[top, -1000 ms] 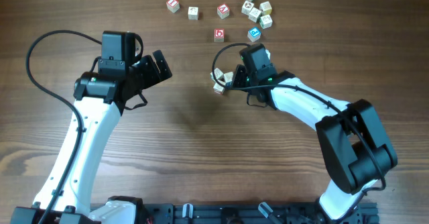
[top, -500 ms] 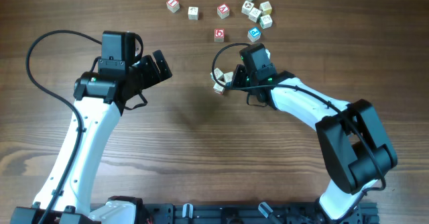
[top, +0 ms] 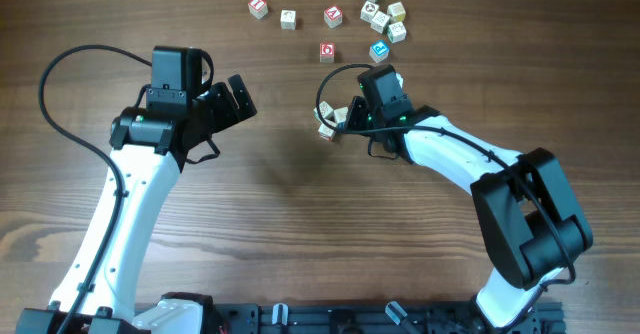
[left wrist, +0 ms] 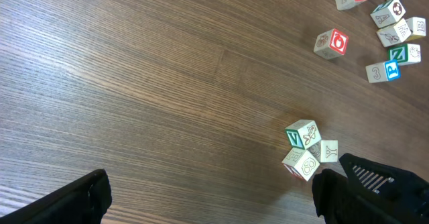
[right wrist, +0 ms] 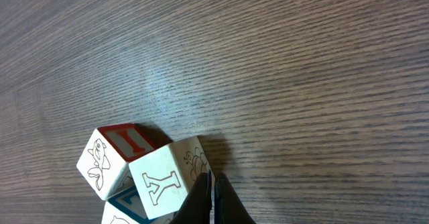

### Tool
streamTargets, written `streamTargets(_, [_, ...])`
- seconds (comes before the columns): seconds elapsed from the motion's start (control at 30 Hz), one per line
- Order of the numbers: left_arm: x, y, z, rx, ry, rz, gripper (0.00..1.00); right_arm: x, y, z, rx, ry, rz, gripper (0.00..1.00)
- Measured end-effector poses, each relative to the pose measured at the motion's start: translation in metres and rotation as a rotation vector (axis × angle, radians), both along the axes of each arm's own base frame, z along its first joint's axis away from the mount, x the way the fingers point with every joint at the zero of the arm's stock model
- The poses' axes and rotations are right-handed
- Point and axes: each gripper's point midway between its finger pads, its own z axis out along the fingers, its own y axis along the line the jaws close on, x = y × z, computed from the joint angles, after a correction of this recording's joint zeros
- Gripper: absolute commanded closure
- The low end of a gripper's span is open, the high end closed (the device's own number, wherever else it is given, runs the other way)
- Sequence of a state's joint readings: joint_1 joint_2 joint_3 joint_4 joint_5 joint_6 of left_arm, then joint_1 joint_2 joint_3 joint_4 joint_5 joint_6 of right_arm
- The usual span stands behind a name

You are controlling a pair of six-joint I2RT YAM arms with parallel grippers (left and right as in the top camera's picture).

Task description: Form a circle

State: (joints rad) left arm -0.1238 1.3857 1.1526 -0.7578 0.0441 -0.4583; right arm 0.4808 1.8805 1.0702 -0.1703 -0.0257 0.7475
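From overhead, the circle (top: 329,123) lay mid-table as three pale wooden cubes touching, partly covered by the right gripper (top: 346,122), whose tips were too small to read there. The left gripper (top: 236,98) hung well apart, with its jaws spread wide. Eleven loose cubes (top: 380,20) were scattered along the far edge of the grained wooden table (top: 280,194); their letters were too small to make out.

In the left wrist view, that gripper's two dark fingers (left wrist: 70,198) sat at the bottom corners, cut off by the frame and far apart, holding nothing. The three clustered cubes sat just beside the right-hand finger, with a green V showing. Several loose cubes were clipped at the top right.

In the right wrist view, the black tips were pressed together into one point and touched a cube marked Y. A red-topped cube adjoined it. The third cube, teal-faced, was cut off at the bottom edge.
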Motion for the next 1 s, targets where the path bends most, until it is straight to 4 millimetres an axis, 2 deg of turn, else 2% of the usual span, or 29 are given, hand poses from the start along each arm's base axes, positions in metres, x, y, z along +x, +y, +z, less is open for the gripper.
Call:
streamTargets(0.73, [0.0001, 0.0000, 0.0001, 0.000, 0.000, 0.000, 0.00, 0.0016, 0.0024, 0.0008, 0.011, -0.007, 0.004, 0.95])
streamTargets(1.0, [0.0001, 0.0000, 0.0001, 0.000, 0.000, 0.000, 0.00, 0.0007, 0.0020, -0.0051, 0.005, 0.005, 0.005, 0.95])
